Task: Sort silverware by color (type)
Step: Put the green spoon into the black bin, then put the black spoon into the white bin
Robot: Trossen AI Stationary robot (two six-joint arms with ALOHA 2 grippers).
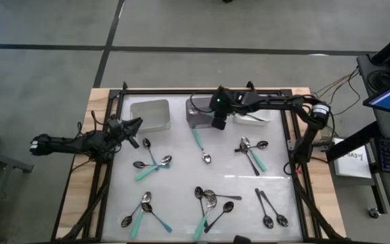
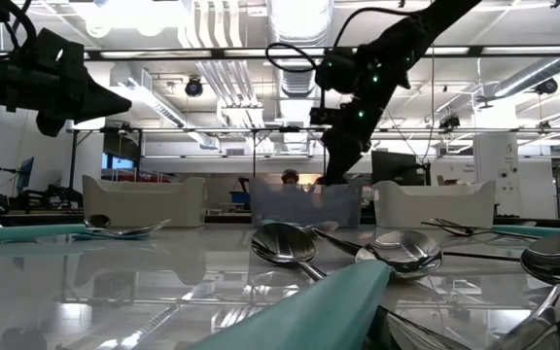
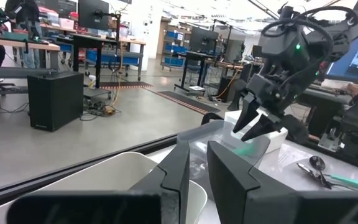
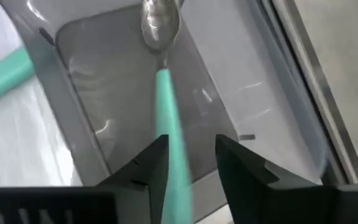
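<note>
Right gripper (image 4: 188,155) above the grey middle bin (image 4: 241,81), fingers parted, teal-handled spoon (image 4: 163,93) between them dropping in. Light, stiff, slippery; grasp mid-handle. Left gripper (image 1: 133,129) idles, fingers nearly closed, empty.

Brightness: the scene is evenly and brightly lit.
Light source: ceiling lamps (image 2: 115,83) are seen in the low view.
Glare: the lamps are mirrored on the glossy table (image 2: 163,292).
Shadows: only soft, short shadows are cast under the spoons (image 1: 208,200).
Blur: the nearest teal handle (image 2: 309,311) is out of focus; the teal-handled spoon (image 4: 166,118) is smeared.
</note>
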